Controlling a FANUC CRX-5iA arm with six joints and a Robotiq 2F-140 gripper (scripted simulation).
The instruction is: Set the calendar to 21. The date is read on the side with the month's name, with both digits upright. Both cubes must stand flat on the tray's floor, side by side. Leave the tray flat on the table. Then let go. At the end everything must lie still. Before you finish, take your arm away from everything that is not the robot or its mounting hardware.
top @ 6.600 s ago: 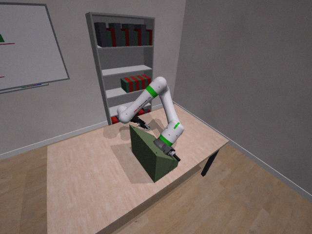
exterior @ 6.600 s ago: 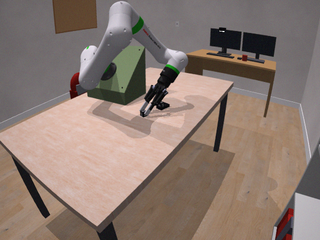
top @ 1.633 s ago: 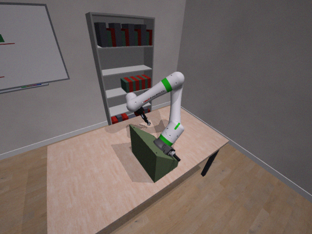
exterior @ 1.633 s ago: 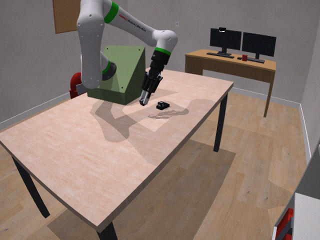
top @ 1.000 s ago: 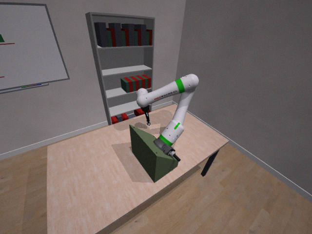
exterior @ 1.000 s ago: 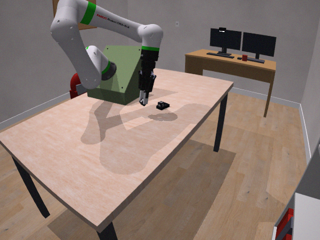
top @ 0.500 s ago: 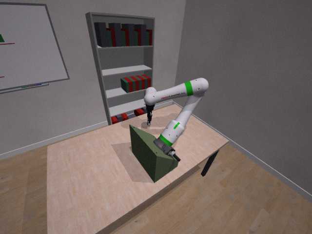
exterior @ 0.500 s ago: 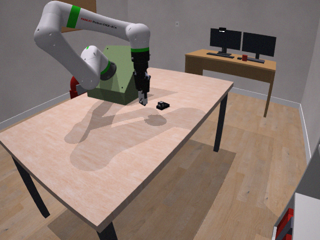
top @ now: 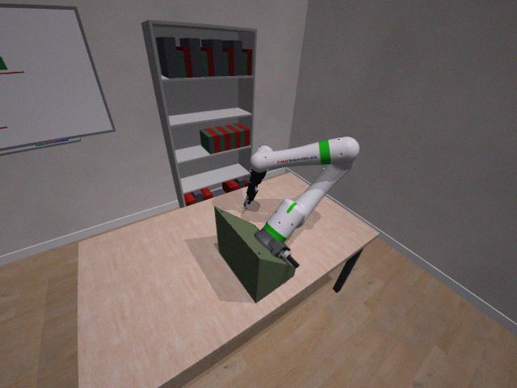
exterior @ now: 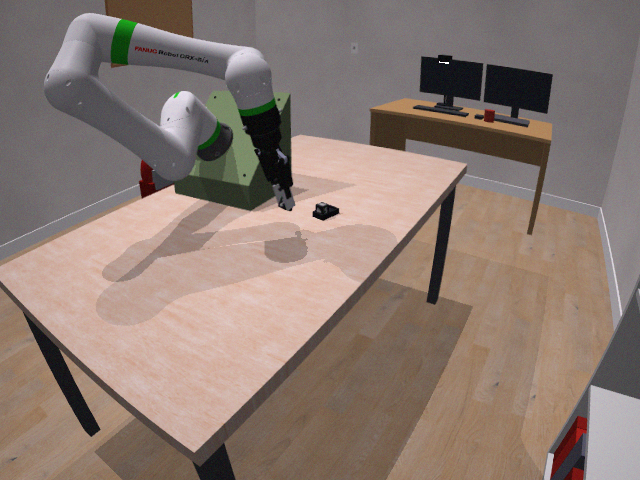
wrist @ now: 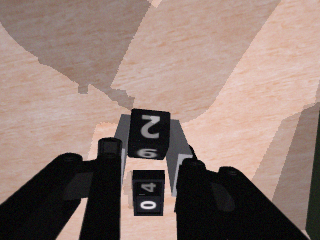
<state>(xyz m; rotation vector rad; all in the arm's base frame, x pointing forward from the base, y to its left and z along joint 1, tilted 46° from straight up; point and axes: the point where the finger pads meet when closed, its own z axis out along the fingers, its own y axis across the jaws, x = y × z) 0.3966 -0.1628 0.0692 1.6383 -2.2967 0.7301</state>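
Calendar cube in hand: a black cube [wrist: 148,134] is held between the fingers of the gripper [wrist: 148,152], pinched on its two side faces; a white 2 and a 6 or 9 are seen on the faces toward the wrist camera.
Gripper state: closed to a narrow gap on the cube, with the cube held clear of the table.
Second cube: another black cube [wrist: 148,192], marked 4 and 0, is seen below the held one in the wrist view; whether it already stands in the tray cannot be told from that view.
Tray: a small dark tray [exterior: 325,210] lies on the table [exterior: 217,289], just beside the gripper in the exterior view.
Step in hand: judged to be turning the held 2 cube to a new orientation beside the tray.
How to do it well: the cube should be lowered squarely so that its bottom face meets the tray floor flat, without nudging the other cube; the 2 must end upright on the month side, so its orientation should be checked before release; the fingers should be opened only once the cube is seated.
Surface: pale wood grain, crossed by the arm's broad shadows.
Room: a green base block [top: 246,259] carries the arm; a bookshelf [top: 155,104] and a whiteboard [top: 45,75] stand behind, and a desk with two monitors [exterior: 485,85] across the room.
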